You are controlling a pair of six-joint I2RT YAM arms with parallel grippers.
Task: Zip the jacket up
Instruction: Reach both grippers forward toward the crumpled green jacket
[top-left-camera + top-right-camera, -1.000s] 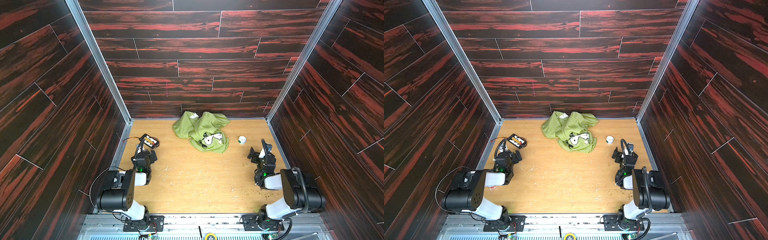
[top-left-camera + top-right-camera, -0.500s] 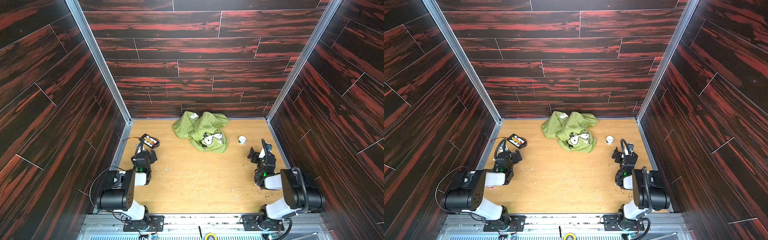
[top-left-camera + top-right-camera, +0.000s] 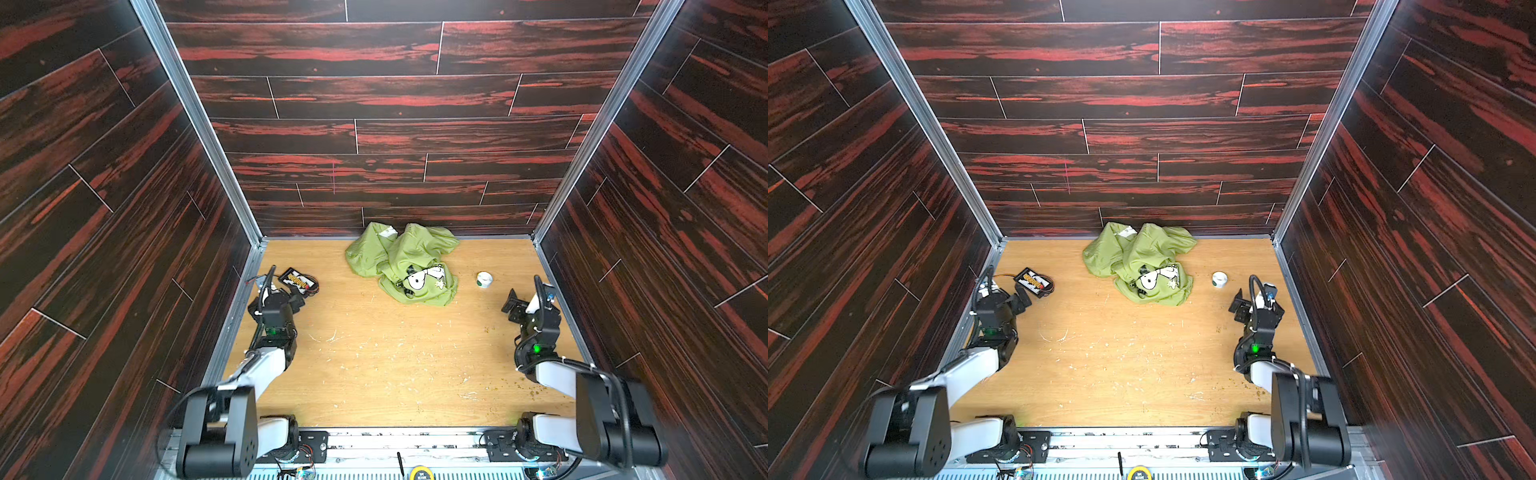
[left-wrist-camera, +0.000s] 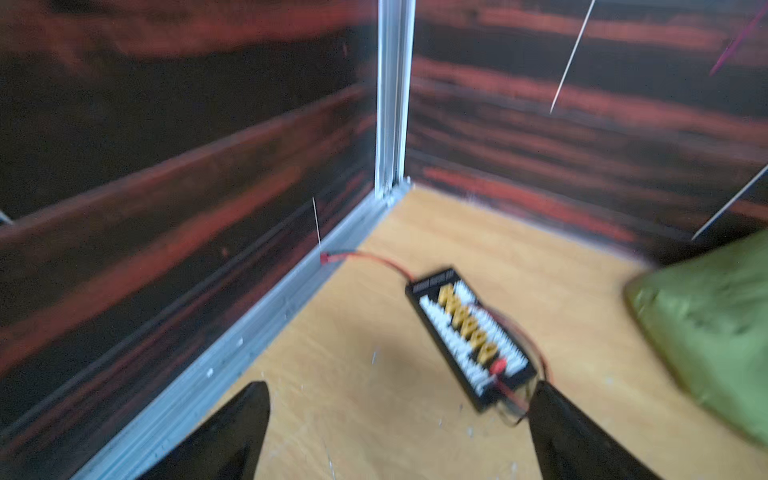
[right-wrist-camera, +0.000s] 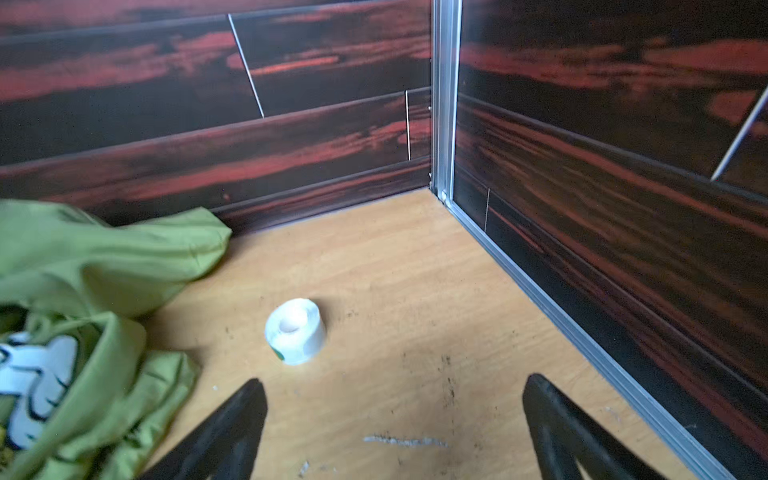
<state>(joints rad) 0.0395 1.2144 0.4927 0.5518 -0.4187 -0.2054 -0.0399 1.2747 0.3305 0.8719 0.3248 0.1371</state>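
Black left gripper (image 4: 399, 386), black right gripper (image 5: 390, 380): low beside side edges of light wooden tabletop (image 3: 374, 374), aimed toward dark red-streaked back wall (image 3: 395, 137); jaws wide apart, empty. Crumpled lime-green thin-fabric jacket (image 3: 399, 257): heaped centrally against back wall; long axis indiscernible; white cartoon dog print (image 3: 424, 277) upward.

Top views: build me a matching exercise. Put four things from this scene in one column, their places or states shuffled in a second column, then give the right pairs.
Things
1. jacket
2. white tape roll
3. black connector board
4. right gripper

Places or states
A. open and empty, near the right wall
B. lying just ahead of the left gripper
C. crumpled in a heap against the back wall
D. by itself, to the right of the green heap in both top views

Pairs: 1-C, 2-D, 3-B, 4-A
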